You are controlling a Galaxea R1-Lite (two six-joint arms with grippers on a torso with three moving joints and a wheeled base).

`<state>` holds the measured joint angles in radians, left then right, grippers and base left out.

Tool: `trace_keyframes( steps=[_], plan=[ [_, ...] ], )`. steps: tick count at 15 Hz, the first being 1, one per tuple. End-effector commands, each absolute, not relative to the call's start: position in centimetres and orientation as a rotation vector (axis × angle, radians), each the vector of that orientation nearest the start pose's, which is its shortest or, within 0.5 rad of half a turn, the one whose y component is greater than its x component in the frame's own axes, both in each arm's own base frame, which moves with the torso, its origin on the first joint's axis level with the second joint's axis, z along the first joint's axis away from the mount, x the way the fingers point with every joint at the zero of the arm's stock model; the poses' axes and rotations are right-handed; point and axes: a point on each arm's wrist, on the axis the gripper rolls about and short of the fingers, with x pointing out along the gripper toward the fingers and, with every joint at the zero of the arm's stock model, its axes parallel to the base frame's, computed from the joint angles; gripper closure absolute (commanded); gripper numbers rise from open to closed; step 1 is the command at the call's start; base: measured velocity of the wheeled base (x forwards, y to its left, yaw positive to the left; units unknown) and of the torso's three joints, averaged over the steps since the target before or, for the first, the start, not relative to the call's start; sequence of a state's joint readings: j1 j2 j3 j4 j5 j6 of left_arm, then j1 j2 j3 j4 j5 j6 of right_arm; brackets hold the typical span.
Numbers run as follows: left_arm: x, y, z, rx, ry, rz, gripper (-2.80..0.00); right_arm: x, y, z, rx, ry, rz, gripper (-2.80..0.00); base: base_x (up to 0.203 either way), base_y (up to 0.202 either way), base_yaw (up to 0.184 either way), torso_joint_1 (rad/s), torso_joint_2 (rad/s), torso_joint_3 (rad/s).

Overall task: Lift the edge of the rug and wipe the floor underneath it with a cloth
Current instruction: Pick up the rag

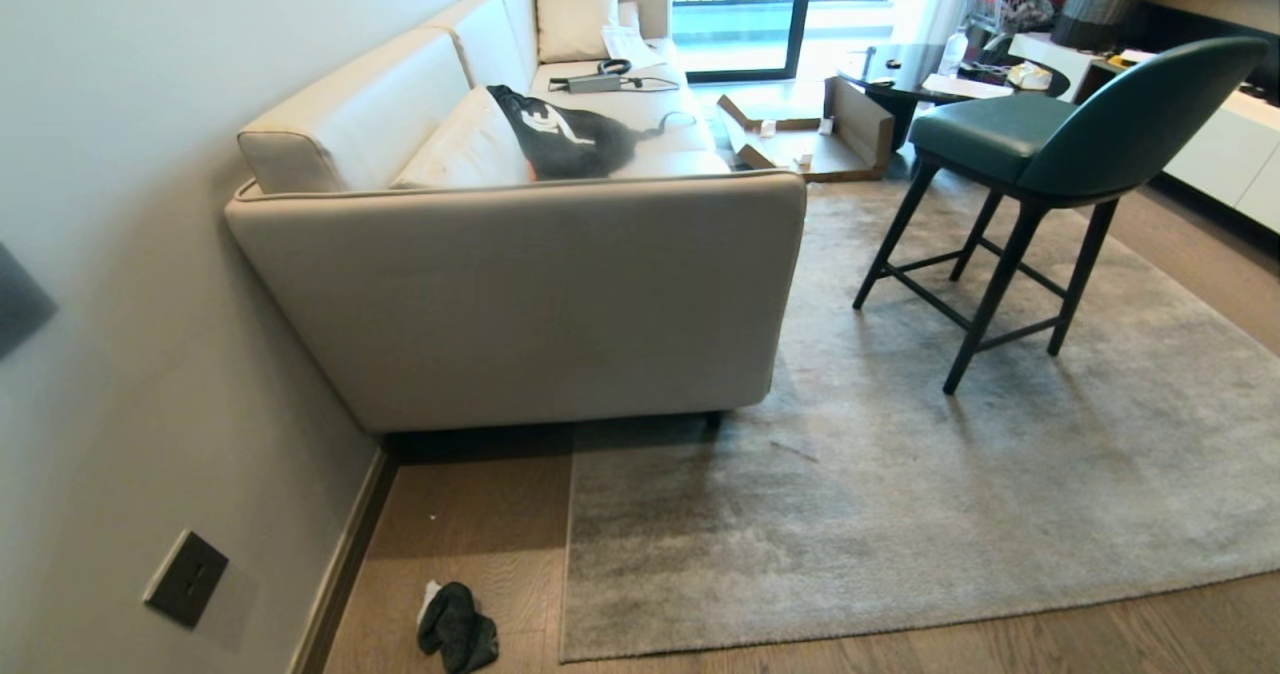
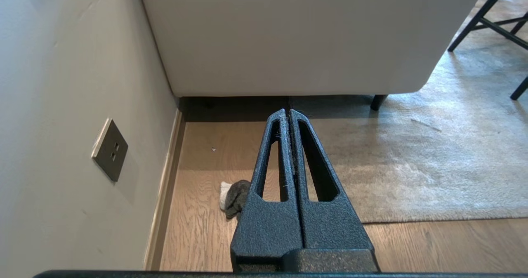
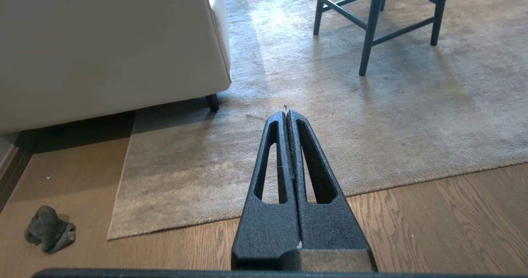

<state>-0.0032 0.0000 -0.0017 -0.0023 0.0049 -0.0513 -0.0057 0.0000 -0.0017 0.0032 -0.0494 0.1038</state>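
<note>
Cloth [image 1: 457, 628] lies crumpled on the floor [image 1: 470, 534] by the wall, just beside the rug edge [image 1: 568, 564] (flat, unlifted). Only the wrist views show each pincer, left [image 2: 288, 112] and right [image 3: 286, 113], pressed together, empty. Farther off, sofa [image 1: 520, 294] and chair [image 1: 1050, 154] stand on the rug.

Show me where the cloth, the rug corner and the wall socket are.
the cloth [image 1: 458, 629]: head view, middle of the dark crumpled rag.
the rug corner [image 3: 112, 233]: right wrist view, tip nearest the cloth.
the wall socket [image 2: 110, 149]: left wrist view, centre of its plate.
</note>
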Motion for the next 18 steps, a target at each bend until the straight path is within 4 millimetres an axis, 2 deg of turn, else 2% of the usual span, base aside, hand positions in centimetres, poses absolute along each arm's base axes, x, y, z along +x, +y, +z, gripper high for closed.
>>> trace_keyframes(
  steps=[1,5,18],
  plan=[
    [-2.29,0.03,7.62,-0.054,-0.005,0.009,0.00,-2.29,-0.10,7.56,0.106,-0.001,-0.055,0.00,0.000,0.000,0.000,0.000,0.00,0.000],
    [-2.29,0.02,7.62,-0.055,-0.005,0.003,0.00,-2.29,-0.10,7.56,0.104,-0.001,-0.055,0.00,0.000,0.000,0.000,0.002,0.00,-0.037],
    [-2.29,0.02,7.62,-0.060,-0.005,0.003,0.00,-2.30,-0.10,7.56,0.104,-0.001,-0.057,0.00,0.000,0.000,0.000,0.004,0.00,-0.189]
  ],
)
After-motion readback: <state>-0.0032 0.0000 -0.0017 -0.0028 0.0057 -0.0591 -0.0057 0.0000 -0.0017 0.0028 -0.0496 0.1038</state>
